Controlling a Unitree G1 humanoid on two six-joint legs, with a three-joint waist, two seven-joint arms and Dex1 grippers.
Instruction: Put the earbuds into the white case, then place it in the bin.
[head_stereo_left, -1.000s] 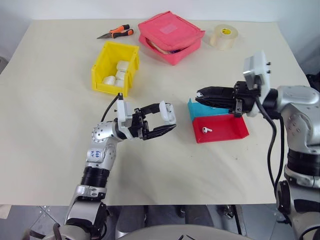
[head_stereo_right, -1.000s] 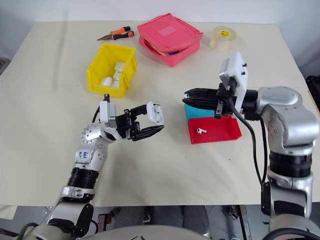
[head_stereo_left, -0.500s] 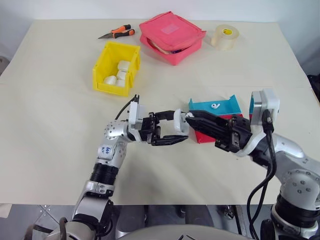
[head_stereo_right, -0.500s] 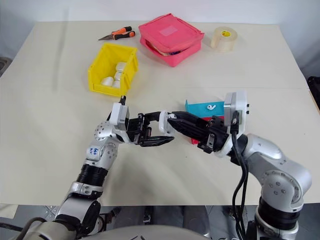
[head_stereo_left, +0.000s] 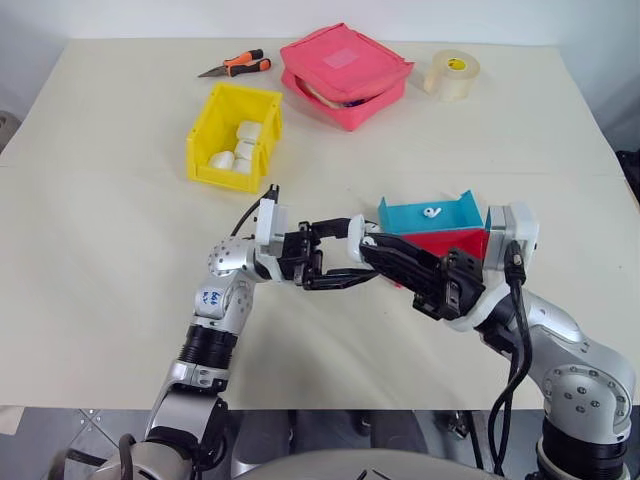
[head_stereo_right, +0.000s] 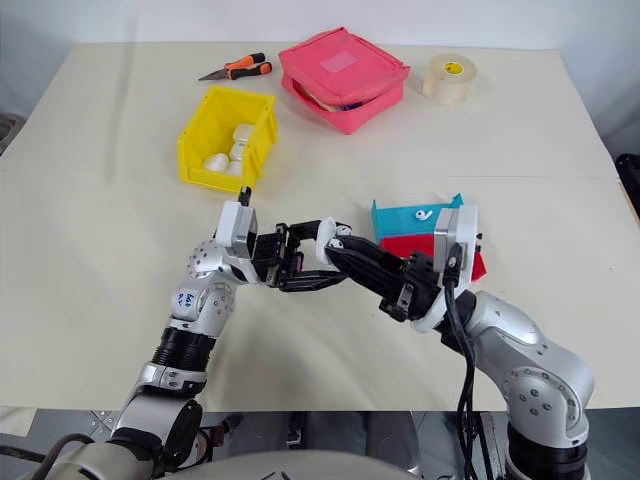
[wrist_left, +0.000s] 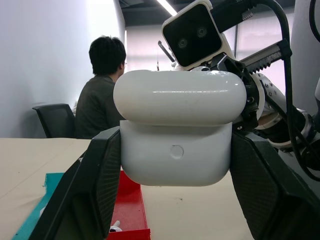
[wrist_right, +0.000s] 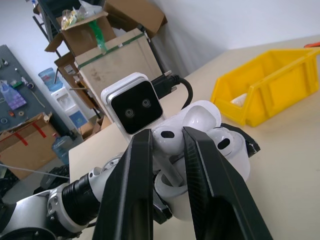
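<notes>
My left gripper (wrist_left: 175, 170) is shut on the white case (wrist_left: 175, 150), holding it above the table's middle with its lid (wrist_right: 200, 114) raised. My right gripper (wrist_right: 167, 137) reaches in from the right. It is shut on one of the earbuds (wrist_right: 166, 136), held right at the case's opening, stem down. A second white bud (wrist_right: 221, 142) appears seated in the case. Another earbud (head_stereo_left: 431, 212) lies in the blue tray (head_stereo_left: 400, 215), and one (wrist_left: 114, 228) in the red tray (wrist_left: 131, 200). The yellow bin (head_stereo_left: 222, 180) stands at the far left with several white items inside.
A pink zip pouch (head_stereo_left: 345, 72), a roll of tape (head_stereo_left: 451, 73) and orange-handled pliers (head_stereo_left: 232, 66) lie along the table's far edge. A person (wrist_left: 102, 95) sits with their back turned beyond the table. Cardboard boxes (wrist_right: 110, 55) are stacked in the room behind.
My right gripper has swung from above the trays down and left to the case. The left gripper has shifted slightly right with the case. The blue tray's earbud is now uncovered.
</notes>
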